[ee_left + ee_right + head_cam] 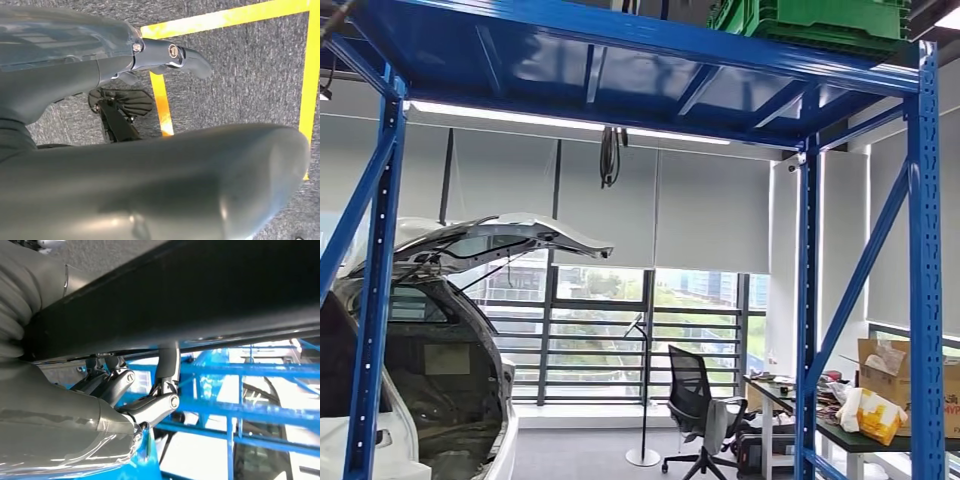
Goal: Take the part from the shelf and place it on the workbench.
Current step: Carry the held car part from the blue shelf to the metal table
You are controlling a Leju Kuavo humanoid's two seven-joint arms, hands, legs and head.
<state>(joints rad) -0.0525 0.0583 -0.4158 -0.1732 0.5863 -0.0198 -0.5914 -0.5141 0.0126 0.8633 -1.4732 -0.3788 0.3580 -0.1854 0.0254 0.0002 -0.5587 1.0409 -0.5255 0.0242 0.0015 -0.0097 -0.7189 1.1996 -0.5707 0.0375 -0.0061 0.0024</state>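
A long black part runs across the right wrist view, and my right hand holds it from one side, its dark fingers hooked up against the part's edge. Blue bars of the shelf lie close behind. My left hand hangs over grey carpet, holding nothing, with one finger stretched out and apart from the thick thumb. In the head view the blue shelf frame stands right in front, its top deck overhead.
A green crate sits on the shelf's top deck. A white car with its tailgate raised stands at left. At right are a dark table with cardboard boxes and an office chair. Yellow floor tape crosses the carpet.
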